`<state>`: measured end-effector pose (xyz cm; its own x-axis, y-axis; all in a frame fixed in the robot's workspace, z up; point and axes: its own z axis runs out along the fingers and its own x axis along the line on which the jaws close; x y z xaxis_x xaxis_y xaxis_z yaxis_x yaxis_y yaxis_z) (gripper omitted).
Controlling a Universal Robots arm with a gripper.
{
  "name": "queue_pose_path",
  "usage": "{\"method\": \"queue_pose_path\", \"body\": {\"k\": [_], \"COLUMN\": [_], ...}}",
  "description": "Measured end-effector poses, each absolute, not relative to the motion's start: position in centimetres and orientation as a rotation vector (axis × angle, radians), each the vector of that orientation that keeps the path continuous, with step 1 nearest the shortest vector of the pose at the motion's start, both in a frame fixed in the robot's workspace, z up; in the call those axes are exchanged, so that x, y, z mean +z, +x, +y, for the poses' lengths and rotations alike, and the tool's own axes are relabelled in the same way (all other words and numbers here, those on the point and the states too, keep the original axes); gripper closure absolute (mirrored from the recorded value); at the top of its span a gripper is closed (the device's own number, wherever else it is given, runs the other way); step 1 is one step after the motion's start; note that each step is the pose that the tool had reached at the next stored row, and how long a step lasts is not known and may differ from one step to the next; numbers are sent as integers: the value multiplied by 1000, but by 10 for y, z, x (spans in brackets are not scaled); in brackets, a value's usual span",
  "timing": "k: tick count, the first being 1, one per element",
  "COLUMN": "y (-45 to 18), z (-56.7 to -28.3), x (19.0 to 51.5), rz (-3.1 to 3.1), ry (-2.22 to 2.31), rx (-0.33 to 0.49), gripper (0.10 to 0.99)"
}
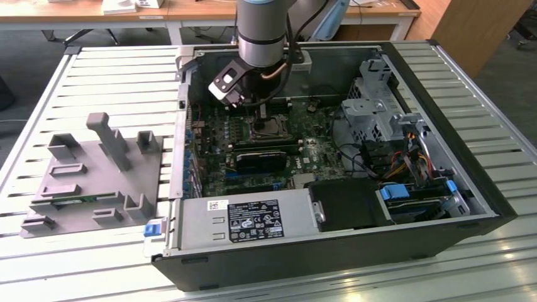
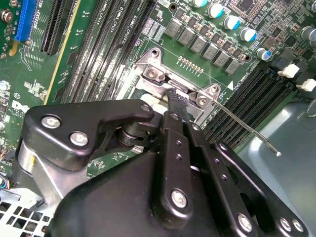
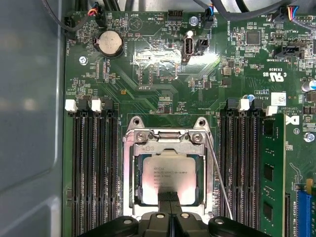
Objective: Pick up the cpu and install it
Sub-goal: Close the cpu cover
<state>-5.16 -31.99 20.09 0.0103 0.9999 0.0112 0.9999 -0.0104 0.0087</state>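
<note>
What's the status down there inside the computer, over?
End effector shut, tips over the cpu. Cpu lying flat in its socket. Socket lever off to the side.

Memory slots (image 3: 94, 168) and a lever rod (image 3: 219, 177) hem the end effector (image 3: 169, 196) at the socket (image 3: 170, 139).
</note>
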Motion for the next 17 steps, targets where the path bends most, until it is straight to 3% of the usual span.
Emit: {"method": "queue_pose_path", "body": {"k": [17], "y": [-43], "z": [-320], "x": [208], "rz": [-2209], "ry": [-2232], "rx": [-22], "gripper": [980]}}
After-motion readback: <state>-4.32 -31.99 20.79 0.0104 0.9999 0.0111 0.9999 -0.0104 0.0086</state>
